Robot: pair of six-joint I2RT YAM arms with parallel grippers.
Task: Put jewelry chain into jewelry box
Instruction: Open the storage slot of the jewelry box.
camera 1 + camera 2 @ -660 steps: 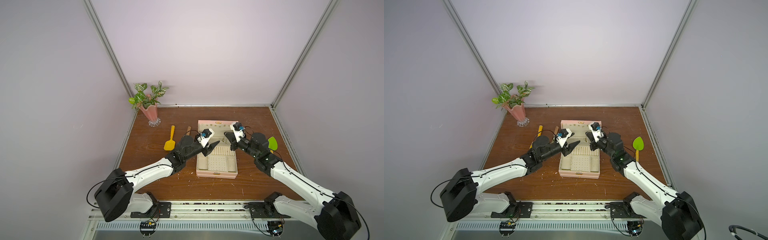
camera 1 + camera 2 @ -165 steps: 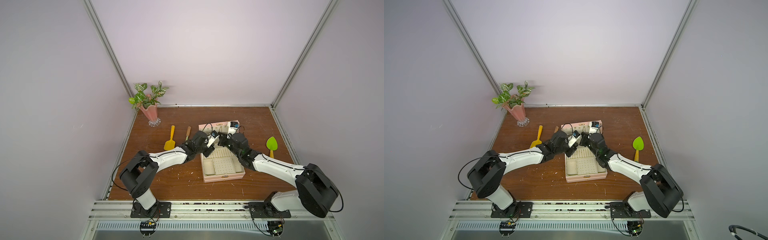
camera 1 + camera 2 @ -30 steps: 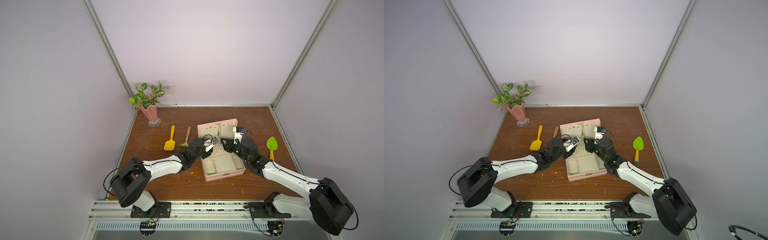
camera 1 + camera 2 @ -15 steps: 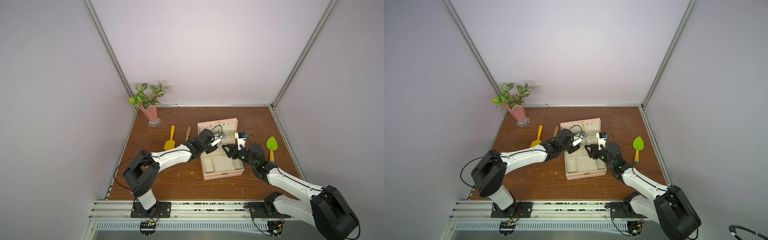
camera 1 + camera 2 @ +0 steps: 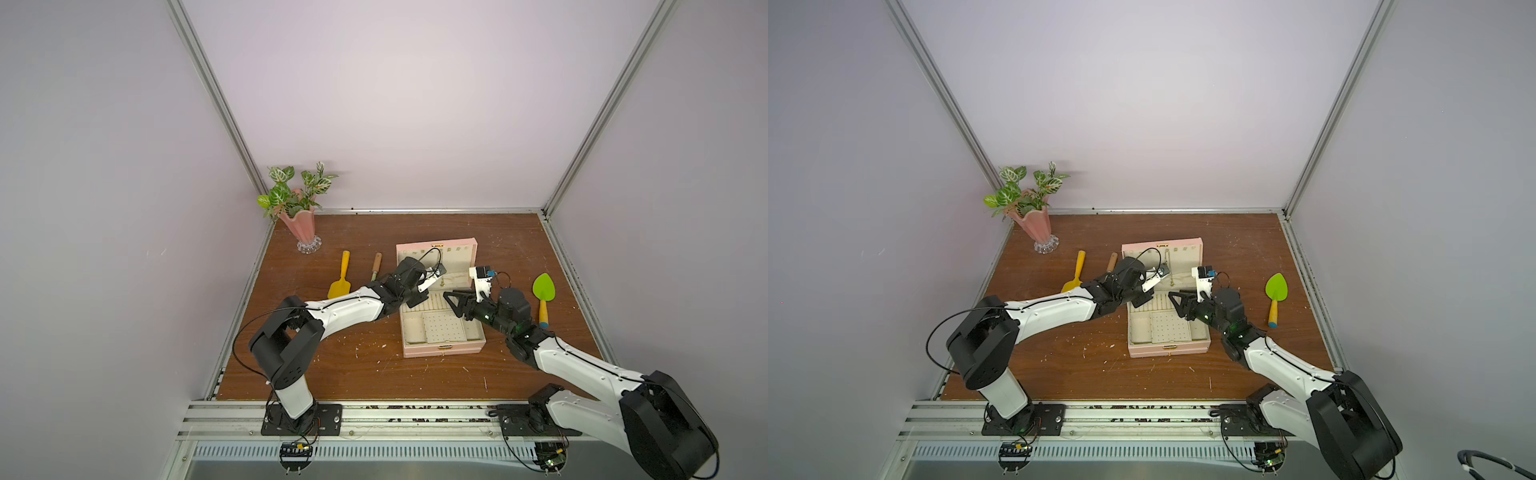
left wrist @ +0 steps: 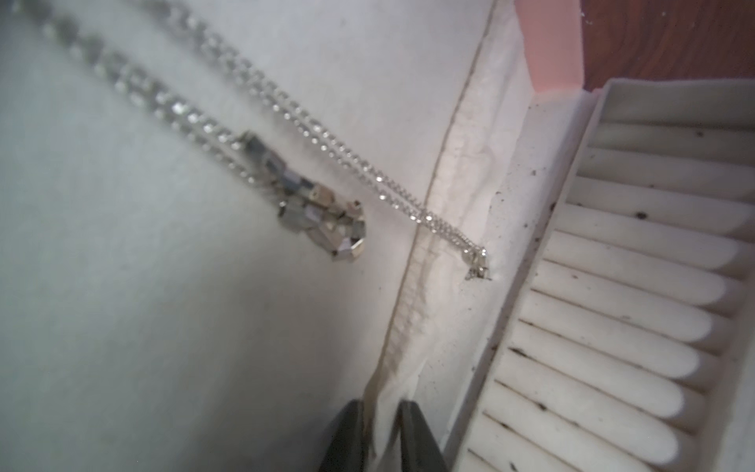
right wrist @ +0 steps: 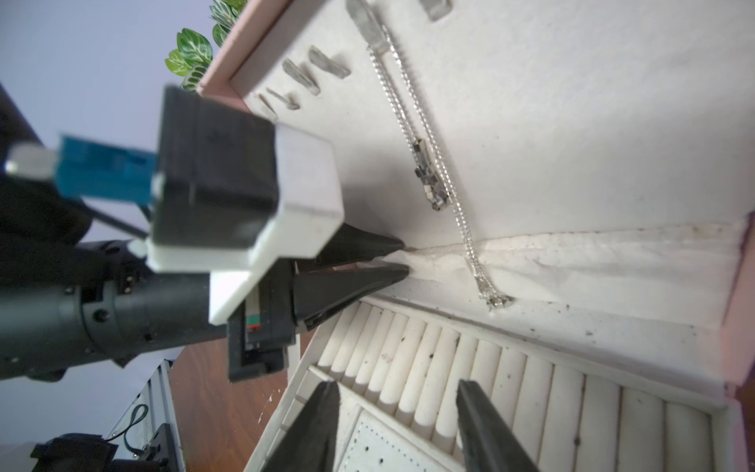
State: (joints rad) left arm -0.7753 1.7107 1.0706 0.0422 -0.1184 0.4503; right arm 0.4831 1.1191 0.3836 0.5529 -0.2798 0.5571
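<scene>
Plainly, in the right wrist view the jewelry chain (image 7: 416,135) hangs doubled from a clear hook (image 7: 369,20) on the cream lid lining of the jewelry box (image 7: 739,294). Its faceted pendant (image 7: 429,180) sits partway down, and the clasp end trails over the lid pocket's seam to rest just beside the slotted rolls (image 7: 449,359). The left hand (image 7: 404,257) lies low, its tips almost together at that seam, near the chain but not touching it. Whether a fold of lining is nipped between them I cannot tell. The right hand (image 7: 400,429) hovers spread and empty over the rolls.

In the left wrist view the chain crosses the lining with its clasp end past the seam. The left hand's dark fingertips (image 6: 351,429) stand a sliver apart on either side of the seam.

The chain looks light, limp and quick to snag or slip. I judge the pendant, or the doubled run just under the hook, to be the surest place to pinch it.

In both top views the box stands open at frame centre on the tabletop (image 5: 332,374), lid raised toward the back. The left arm stretches in long and low from the lower left. The right arm comes from the lower right, elbow bent, with its hand aimed leftward over the tray.
</scene>
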